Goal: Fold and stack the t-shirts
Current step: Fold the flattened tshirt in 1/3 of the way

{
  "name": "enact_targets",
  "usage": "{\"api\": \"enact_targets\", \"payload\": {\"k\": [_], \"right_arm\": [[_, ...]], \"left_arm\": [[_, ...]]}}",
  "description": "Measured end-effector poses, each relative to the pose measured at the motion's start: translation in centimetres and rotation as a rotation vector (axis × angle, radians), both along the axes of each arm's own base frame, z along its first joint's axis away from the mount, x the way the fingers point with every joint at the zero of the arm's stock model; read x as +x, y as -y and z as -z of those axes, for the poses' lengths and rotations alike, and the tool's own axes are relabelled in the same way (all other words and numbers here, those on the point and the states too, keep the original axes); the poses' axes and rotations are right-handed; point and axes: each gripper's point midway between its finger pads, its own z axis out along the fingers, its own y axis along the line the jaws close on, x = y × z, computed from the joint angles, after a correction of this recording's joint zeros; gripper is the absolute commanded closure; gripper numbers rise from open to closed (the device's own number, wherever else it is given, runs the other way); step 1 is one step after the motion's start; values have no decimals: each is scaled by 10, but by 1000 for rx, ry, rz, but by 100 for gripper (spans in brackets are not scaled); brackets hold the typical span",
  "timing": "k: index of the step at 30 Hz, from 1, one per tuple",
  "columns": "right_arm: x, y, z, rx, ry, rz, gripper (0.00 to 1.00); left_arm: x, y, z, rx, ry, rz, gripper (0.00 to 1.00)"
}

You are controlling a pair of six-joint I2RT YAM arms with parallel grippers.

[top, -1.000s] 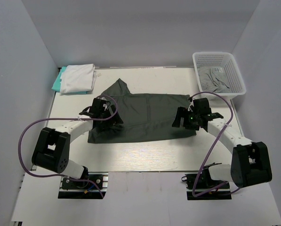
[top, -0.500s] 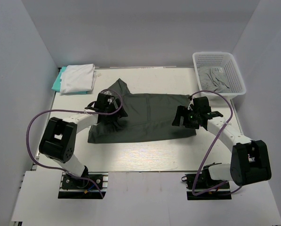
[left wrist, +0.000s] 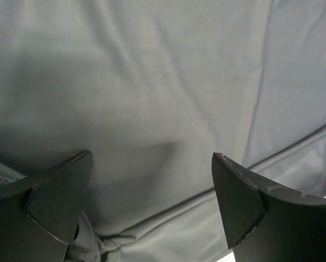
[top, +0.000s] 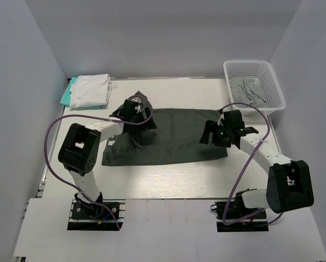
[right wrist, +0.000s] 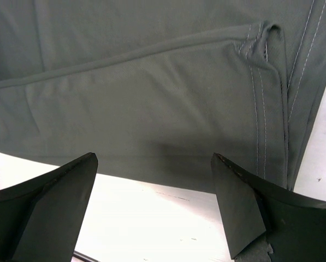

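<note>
The dark charcoal-grey t-shirt (top: 173,136) lies spread across the middle of the table, partly folded. It fills the left wrist view (left wrist: 152,82) and the upper part of the right wrist view (right wrist: 152,98). My left gripper (top: 136,109) is open just above the shirt's far left sleeve. My right gripper (top: 216,134) is open over the shirt's right hem, whose stitched edge shows. A folded white t-shirt (top: 90,90) lies on a teal one (top: 66,95) at the far left. A lighter grey shirt (top: 249,91) lies in the basket.
The white plastic lattice basket (top: 278,90) stands at the far right corner. Grey walls close in the table on three sides. Purple cables loop from both arms. Bare white table (top: 163,180) lies in front of the shirt.
My left gripper has moved from the shirt's left middle up and to the right, to the far sleeve. The right gripper has shifted only slightly.
</note>
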Motion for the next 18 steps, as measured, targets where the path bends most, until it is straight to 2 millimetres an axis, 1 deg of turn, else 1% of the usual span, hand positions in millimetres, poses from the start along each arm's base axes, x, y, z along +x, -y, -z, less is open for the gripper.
{"api": "enact_targets", "payload": {"k": [5, 7, 9, 11, 13, 15, 16, 18], "right_arm": [[4, -1, -5, 2, 15, -4, 10], [5, -1, -6, 2, 20, -4, 10], [7, -2, -8, 4, 27, -5, 10], [7, -2, -10, 5, 32, -5, 10], [8, -2, -11, 7, 38, -4, 10], [8, -2, -13, 8, 43, -4, 10], [9, -2, -13, 9, 46, -4, 10], [9, -2, -15, 10, 53, -4, 10]], "left_arm": [[12, 2, -13, 10, 49, 13, 0], [19, 1, -23, 20, 78, 14, 0], [28, 2, -39, 23, 119, 12, 0], [32, 1, -58, 19, 166, 9, 0], [27, -2, -78, 7, 203, 3, 0], [17, -7, -93, -5, 229, -4, 0], [8, -10, -99, -10, 237, -11, 0], [-10, -19, -102, -10, 234, -20, 0]]}}
